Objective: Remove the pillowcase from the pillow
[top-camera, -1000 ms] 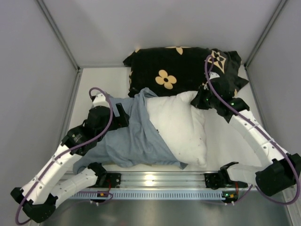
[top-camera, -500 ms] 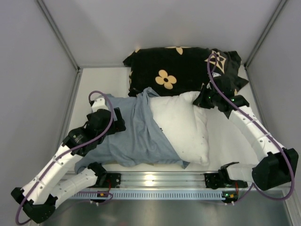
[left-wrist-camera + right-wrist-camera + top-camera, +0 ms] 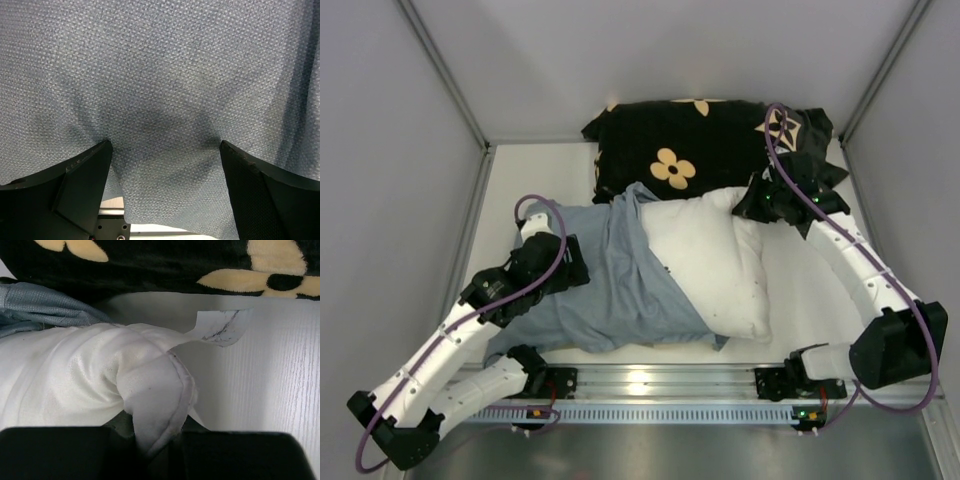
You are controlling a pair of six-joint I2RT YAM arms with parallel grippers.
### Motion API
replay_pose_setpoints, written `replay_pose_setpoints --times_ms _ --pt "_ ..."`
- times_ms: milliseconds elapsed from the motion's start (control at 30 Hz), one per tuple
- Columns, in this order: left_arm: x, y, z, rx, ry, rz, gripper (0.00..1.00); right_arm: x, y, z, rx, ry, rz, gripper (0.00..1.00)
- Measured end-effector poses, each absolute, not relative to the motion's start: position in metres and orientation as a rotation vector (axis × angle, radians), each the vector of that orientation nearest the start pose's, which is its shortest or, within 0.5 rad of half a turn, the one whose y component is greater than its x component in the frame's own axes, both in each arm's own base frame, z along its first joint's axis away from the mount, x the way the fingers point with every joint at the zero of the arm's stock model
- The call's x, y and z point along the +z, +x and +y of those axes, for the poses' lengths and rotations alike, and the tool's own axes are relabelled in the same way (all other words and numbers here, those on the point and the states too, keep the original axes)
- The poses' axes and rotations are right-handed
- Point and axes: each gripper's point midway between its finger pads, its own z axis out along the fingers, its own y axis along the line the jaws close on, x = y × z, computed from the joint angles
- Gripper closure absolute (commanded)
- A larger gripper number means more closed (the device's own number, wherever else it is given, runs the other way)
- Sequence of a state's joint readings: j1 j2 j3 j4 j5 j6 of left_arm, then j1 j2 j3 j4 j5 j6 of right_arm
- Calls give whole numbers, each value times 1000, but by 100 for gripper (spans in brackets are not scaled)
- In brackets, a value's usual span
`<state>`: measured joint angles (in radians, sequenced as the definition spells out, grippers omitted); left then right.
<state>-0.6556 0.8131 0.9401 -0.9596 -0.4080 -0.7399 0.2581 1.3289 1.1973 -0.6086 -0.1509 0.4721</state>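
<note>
The grey-blue pillowcase (image 3: 610,285) lies wrinkled over the left half of the white pillow (image 3: 715,260), whose right half is bare. My left gripper (image 3: 572,262) rests open on the pillowcase's left part. In the left wrist view, both fingers (image 3: 75,185) press into the pillowcase (image 3: 160,75), with a span of cloth between them around the left gripper (image 3: 165,145). My right gripper (image 3: 760,203) is shut on the pillow's far right corner. In the right wrist view that corner of the pillow (image 3: 75,370) is pinched in the right gripper (image 3: 157,442), with the pillowcase (image 3: 40,305) bunched at the far left.
A black pillow with tan flowers (image 3: 700,150) lies along the back wall, just behind the white one, and fills the top of the right wrist view as the black pillow (image 3: 150,265). A white label (image 3: 220,327) sticks out of the pillow corner. Grey walls enclose three sides; a metal rail (image 3: 650,380) runs along the front.
The right gripper has drawn the pillow's corner back and to the right, baring a little more white. The left gripper has shifted slightly down onto the pillowcase.
</note>
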Motion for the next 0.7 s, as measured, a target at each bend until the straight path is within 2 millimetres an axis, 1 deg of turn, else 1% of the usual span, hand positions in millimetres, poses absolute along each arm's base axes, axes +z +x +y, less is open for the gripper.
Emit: replay_pose_setpoints --times_ms 67,100,133,167,233,400,433,500,533,667,700 --pt "192 197 -100 -227 -288 2316 13 205 341 134 538 184 2356 100" --pt "191 196 -101 -237 -289 2321 17 205 341 132 538 187 2357 100" --pt "189 195 -102 -245 -292 2327 20 205 341 132 539 190 2359 100" --pt "188 193 -103 -254 -293 2334 22 204 341 132 542 191 2361 100" --pt "186 191 -105 -270 -296 2348 29 203 340 132 546 189 2365 100" --pt "187 188 -108 -304 -321 2352 40 203 342 135 563 174 2377 100" --pt "187 188 -108 -308 -328 2349 48 204 344 136 572 170 2377 100" --pt "189 187 -107 -315 -347 2340 57 206 347 141 600 158 2379 100" --pt "189 187 -106 -318 -353 2337 70 208 348 143 616 152 2379 100" --pt "190 185 -108 -342 -374 2340 100 210 347 149 664 137 2383 100" --pt "191 183 -109 -359 -376 2340 100 211 346 149 672 135 2383 100"
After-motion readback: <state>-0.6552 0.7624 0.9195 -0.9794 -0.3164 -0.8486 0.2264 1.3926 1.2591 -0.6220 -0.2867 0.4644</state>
